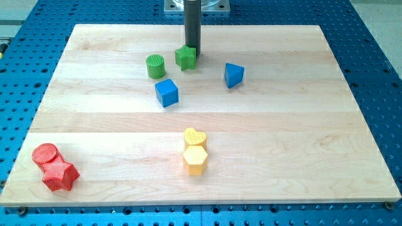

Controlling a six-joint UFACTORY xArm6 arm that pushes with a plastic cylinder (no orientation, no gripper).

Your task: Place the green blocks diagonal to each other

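Observation:
A green cylinder [155,66] stands on the wooden board [282,125] near the view's top, left of centre. A green star-shaped block [185,58] sits just to its right and slightly higher in the view, a small gap between them. My tip [191,50] comes down from the view's top and touches the top right side of the green star block.
A blue cube [166,92] lies just below the green blocks. A blue triangular block [233,75] is to their right. A yellow heart [195,137] and yellow hexagon [195,159] touch at bottom centre. A red cylinder [45,153] and red star [60,176] sit at bottom left.

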